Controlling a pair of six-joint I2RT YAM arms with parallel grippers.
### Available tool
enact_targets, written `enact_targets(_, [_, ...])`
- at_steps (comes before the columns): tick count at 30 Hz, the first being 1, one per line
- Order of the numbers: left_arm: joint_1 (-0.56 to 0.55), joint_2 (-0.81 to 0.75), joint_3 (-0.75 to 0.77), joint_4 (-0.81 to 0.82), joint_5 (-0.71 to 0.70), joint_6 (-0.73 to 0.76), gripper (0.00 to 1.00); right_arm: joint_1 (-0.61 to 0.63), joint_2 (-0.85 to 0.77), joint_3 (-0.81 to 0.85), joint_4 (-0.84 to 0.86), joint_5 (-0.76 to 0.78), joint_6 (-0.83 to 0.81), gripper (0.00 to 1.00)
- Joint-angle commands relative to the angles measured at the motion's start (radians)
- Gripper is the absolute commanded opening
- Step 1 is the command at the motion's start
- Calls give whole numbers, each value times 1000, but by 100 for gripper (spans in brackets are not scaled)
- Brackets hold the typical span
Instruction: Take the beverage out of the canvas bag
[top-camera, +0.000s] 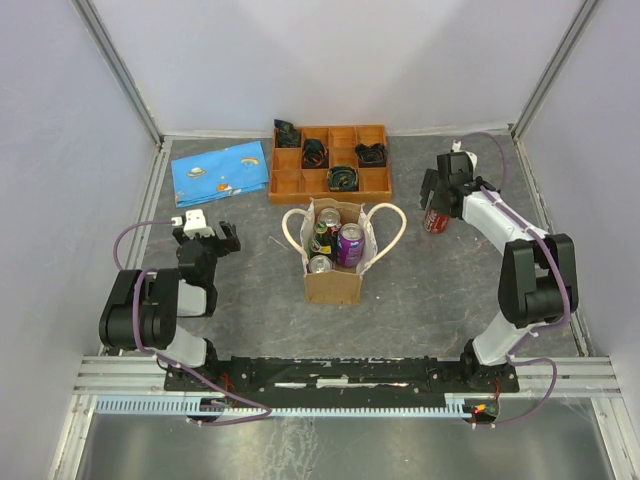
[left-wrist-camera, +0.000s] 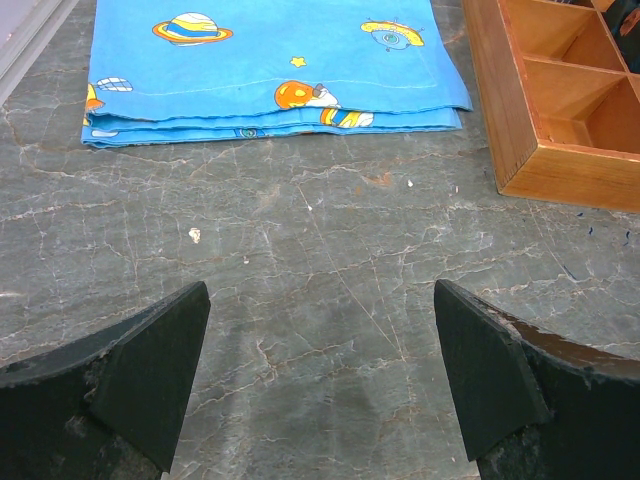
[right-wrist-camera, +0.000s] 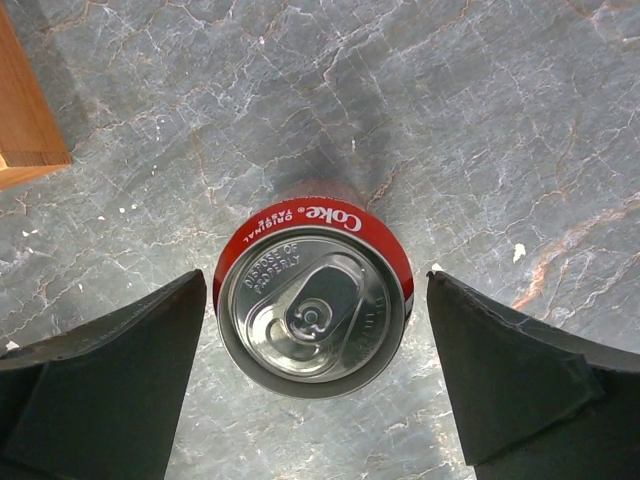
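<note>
The tan canvas bag (top-camera: 333, 283) stands upright mid-table with cream rope handles spread to both sides. It holds a purple can (top-camera: 350, 243), a green bottle (top-camera: 325, 238) and a silver-topped can (top-camera: 320, 264). A red Coke can (top-camera: 436, 219) stands upright on the table at the far right. My right gripper (top-camera: 438, 196) is just above it. In the right wrist view the Coke can (right-wrist-camera: 312, 310) sits between the open fingers of the right gripper (right-wrist-camera: 316, 295), with small gaps on both sides. My left gripper (top-camera: 205, 238) is open and empty over bare table in the left wrist view (left-wrist-camera: 322, 300).
An orange-brown wooden compartment tray (top-camera: 284, 182) with dark small items stands behind the bag; its corner shows in the left wrist view (left-wrist-camera: 520, 150). A folded blue patterned cloth (top-camera: 220, 172) (left-wrist-camera: 270, 60) lies at back left, ahead of the left gripper. Enclosure walls ring the table.
</note>
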Motion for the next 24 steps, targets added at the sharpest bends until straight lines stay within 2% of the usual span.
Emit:
enact_targets(1, [-4, 5, 22, 29, -2, 61, 99, -4, 0, 45, -13, 25, 14, 99])
enact_targets(5, [-5, 6, 22, 28, -2, 61, 99, -1, -54, 43, -14, 61, 13, 99])
enact_targets(11, [-5, 5, 22, 28, -2, 61, 99, 52, -281, 41, 30, 101, -38, 99])
enact_targets(15, [-5, 6, 22, 29, -2, 62, 99, 109, -412, 77, 22, 59, -55, 99])
enact_targets(19, [-5, 5, 22, 29, -2, 62, 99, 202, -485, 128, -14, 22, -87, 99])
enact_targets(24, [-5, 5, 22, 29, -2, 62, 99, 371, -481, 197, -100, -39, -139, 94])
